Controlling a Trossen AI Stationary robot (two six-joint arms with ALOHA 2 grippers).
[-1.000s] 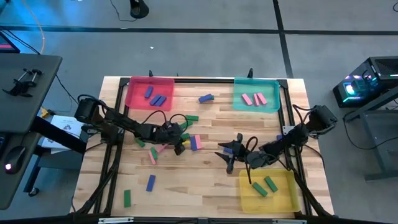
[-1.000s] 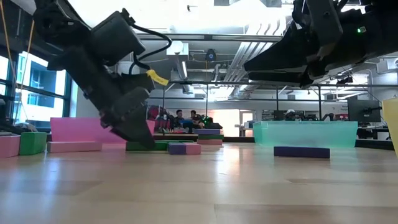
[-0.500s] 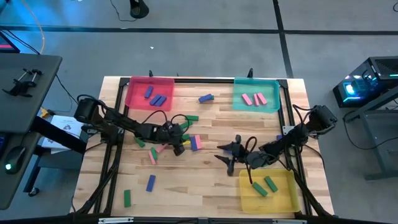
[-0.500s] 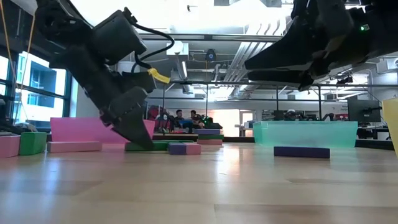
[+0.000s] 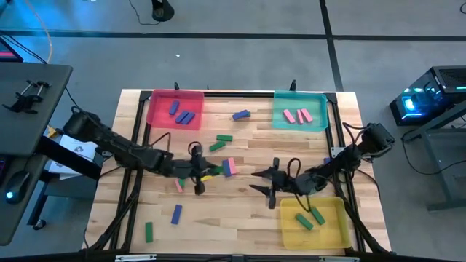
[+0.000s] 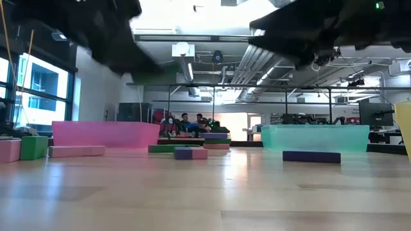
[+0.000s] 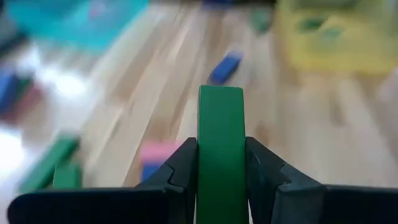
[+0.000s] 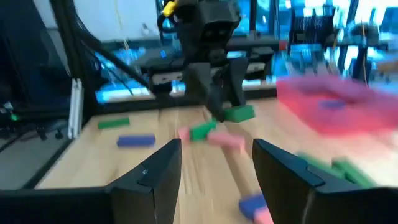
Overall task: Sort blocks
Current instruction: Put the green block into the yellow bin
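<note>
Left gripper (image 7: 222,180) fingers clamped on green block (image 7: 221,149), lifted left of yellow tray (image 5: 320,222). Right gripper (image 5: 263,182) fingers spread, empty, near tray. Risk: arms collide on crossing; block slips.

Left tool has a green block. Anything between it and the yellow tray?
The right tool is, open and hovering over the table left of the yellow tray, roughly on the line from the left tool, which holds the green block. The tabletop between has a blue block on it.
</note>
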